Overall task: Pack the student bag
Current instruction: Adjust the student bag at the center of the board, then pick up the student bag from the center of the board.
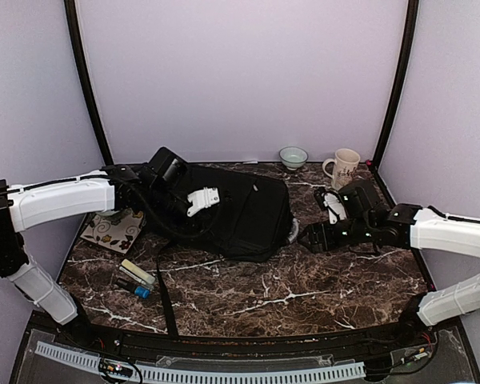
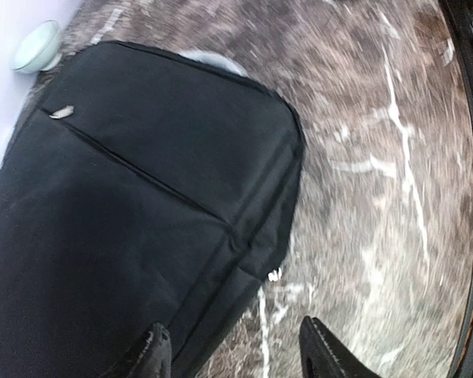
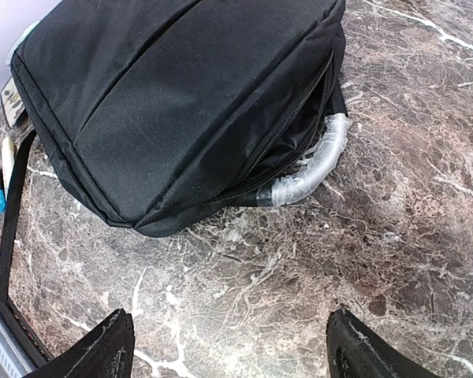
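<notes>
The student bag [image 1: 252, 212] is a big black backpack lying flat on the marble table, its silvery-grey loop handle [image 3: 311, 169] at its right end. My left gripper [image 1: 202, 200] hovers over the bag's left half, open and empty. In the left wrist view [image 2: 232, 358] its fingers [image 2: 154, 354] straddle the edge of the bag [image 2: 134, 213]. My right gripper [image 1: 310, 238] is open and empty, low over the table just right of the handle. In the right wrist view [image 3: 232, 354] bare marble lies between its fingers [image 3: 106, 350], short of the bag [image 3: 165, 94].
A patterned notebook [image 1: 112, 230] and some pens [image 1: 136, 276] lie left of the bag. A long black strap [image 1: 166, 296] trails toward the front edge. A small bowl [image 1: 293, 156] and a mug sit at the back right.
</notes>
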You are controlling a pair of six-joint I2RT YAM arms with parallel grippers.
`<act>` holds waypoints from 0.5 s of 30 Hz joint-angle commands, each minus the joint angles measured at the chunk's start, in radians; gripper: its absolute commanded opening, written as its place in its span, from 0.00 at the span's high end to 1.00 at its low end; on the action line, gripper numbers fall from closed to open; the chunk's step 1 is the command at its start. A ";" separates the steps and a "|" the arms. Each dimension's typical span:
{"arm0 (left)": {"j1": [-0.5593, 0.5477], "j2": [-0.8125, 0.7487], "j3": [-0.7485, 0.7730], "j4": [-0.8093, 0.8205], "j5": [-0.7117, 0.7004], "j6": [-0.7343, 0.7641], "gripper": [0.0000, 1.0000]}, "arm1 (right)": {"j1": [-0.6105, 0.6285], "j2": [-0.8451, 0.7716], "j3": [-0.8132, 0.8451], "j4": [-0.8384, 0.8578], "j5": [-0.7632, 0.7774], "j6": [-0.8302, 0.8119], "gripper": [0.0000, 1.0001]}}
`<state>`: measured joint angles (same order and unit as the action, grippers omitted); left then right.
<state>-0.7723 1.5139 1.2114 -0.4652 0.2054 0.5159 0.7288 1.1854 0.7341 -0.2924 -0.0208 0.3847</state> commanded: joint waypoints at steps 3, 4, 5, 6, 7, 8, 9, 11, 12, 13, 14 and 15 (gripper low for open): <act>0.021 0.038 -0.010 -0.129 0.031 0.299 0.37 | -0.002 -0.035 -0.014 0.009 0.024 0.033 0.15; 0.022 0.047 -0.012 -0.134 0.024 0.315 0.37 | -0.002 -0.035 -0.015 0.007 0.024 0.031 0.15; 0.022 0.056 -0.017 -0.128 0.004 0.332 0.37 | -0.003 -0.036 -0.013 0.005 0.025 0.029 0.15; 0.022 0.066 -0.022 -0.119 -0.013 0.346 0.37 | -0.003 -0.036 -0.014 0.004 0.025 0.027 0.15; 0.022 0.076 -0.026 -0.105 -0.028 0.364 0.37 | -0.002 -0.034 -0.015 0.005 0.025 0.025 0.15; 0.022 0.083 -0.033 -0.087 -0.044 0.381 0.37 | -0.002 -0.033 -0.012 0.005 0.025 0.024 0.15; 0.022 0.094 -0.037 -0.073 -0.062 0.394 0.37 | -0.002 -0.032 -0.009 0.004 0.025 0.021 0.15; 0.028 0.118 -0.028 -0.081 -0.063 0.421 0.38 | -0.002 -0.030 0.001 -0.005 0.026 0.018 0.15; 0.030 0.131 -0.027 -0.078 -0.069 0.427 0.38 | -0.002 -0.031 0.004 -0.010 0.029 0.019 0.15; 0.032 0.143 -0.027 -0.074 -0.076 0.435 0.39 | -0.002 -0.033 0.004 -0.012 0.031 0.021 0.15; 0.033 0.154 -0.029 -0.060 -0.093 0.448 0.39 | -0.002 -0.037 0.003 -0.013 0.031 0.024 0.15; 0.033 0.165 -0.034 -0.047 -0.116 0.458 0.40 | -0.002 -0.041 0.000 -0.012 0.028 0.026 0.15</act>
<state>-0.7483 1.6489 1.1950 -0.5407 0.1486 0.8928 0.7288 1.1648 0.7322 -0.3031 -0.0025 0.4023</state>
